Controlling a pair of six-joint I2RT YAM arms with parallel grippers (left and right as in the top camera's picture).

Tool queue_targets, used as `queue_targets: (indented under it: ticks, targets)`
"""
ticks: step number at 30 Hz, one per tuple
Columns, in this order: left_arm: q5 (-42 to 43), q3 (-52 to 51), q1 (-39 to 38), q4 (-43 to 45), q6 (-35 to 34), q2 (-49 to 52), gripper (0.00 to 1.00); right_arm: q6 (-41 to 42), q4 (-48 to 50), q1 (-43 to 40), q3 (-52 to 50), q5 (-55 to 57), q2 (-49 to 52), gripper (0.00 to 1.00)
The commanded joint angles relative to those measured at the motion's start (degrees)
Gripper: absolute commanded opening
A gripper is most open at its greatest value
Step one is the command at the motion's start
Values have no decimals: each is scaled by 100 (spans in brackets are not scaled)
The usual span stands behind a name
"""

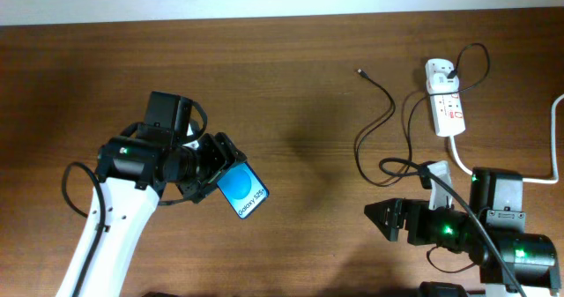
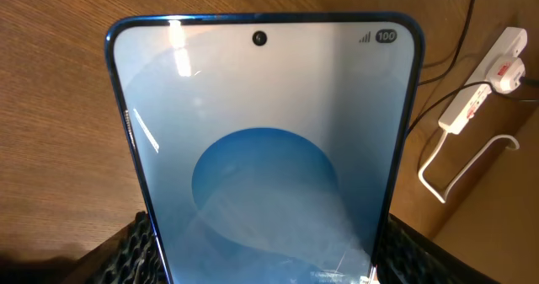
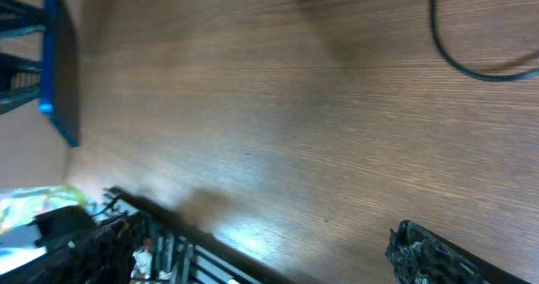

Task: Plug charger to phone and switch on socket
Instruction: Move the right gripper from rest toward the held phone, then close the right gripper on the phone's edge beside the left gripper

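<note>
My left gripper [image 1: 220, 175] is shut on the phone [image 1: 242, 191], whose blue screen reads "Galaxy", and holds it above the table left of centre. The phone fills the left wrist view [image 2: 265, 149], gripped at its lower sides. It also shows as a blue edge in the right wrist view [image 3: 63, 65]. The charger cable [image 1: 381, 125] lies loose on the table, its connector tip [image 1: 359, 70] at the far middle and its plug in the white socket strip [image 1: 445, 103] at the back right. My right gripper [image 1: 381, 219] is open and empty near the front right.
The socket's thick white cord [image 1: 553, 147] runs along the right edge. The socket strip and cord also show in the left wrist view [image 2: 476, 99]. A loop of black cable [image 3: 472, 48] lies ahead of the right gripper. The table's front edge is close to the right gripper.
</note>
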Motion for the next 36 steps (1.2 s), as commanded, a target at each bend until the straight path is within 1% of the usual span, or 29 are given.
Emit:
queue_targets:
  ticks: [1, 3, 5, 10, 13, 14, 17, 19, 20, 23, 26, 28, 30, 35, 36]
  targets:
    - [109, 70, 35, 15, 70, -125, 32, -470, 83, 33, 2, -697, -13, 98]
    - [109, 70, 35, 33, 68, -125, 32, -907, 153, 33, -125, -1499, -13, 98]
    - [109, 70, 35, 52, 17, -125, 31, -1067, 269, 33, -219, -1928, -13, 98]
    - [111, 70, 35, 334, -343, -125, 31, -1067, 597, 33, -345, -2304, -13, 98]
    - [111, 70, 35, 533, -640, -125, 31, -1064, 1222, 33, -568, -2833, -13, 98]
    - [109, 70, 35, 623, -802, -125, 31, -1058, 1541, 33, -693, -2868, 11, 98]
    - [111, 70, 35, 750, -1086, -125, 31, -997, 1823, 33, -719, -2872, 114, 98]
    - [111, 70, 35, 876, -1436, -125, 31, -970, 2234, 33, -719, -2892, 286, 98]
    - [111, 70, 35, 916, -1460, -125, 31, -951, 2411, 33, -719, -2889, 372, 99]
    - [111, 70, 35, 1008, -1502, -125, 31, -535, 3265, 33, -719, -2883, 769, 99]
    - [109, 70, 35, 1045, -1526, -125, 31, 249, 4310, 57, -719, -2802, 1322, 98]
    - [107, 70, 35, 1071, -1700, -125, 31, 667, 4953, 271, -719, -2802, 1744, 98]
    - [83, 70, 35, 1202, -1873, -125, 31, 704, 5396, 669, -719, -2802, 2070, 98]
    - [57, 70, 37, 1650, -2256, -122, 31, 708, 6658, 2037, -719, -2787, 2767, 98]
    - [44, 70, 35, 1683, -2258, -118, 31, 903, 6857, 2192, -719, -2627, 2837, 98]
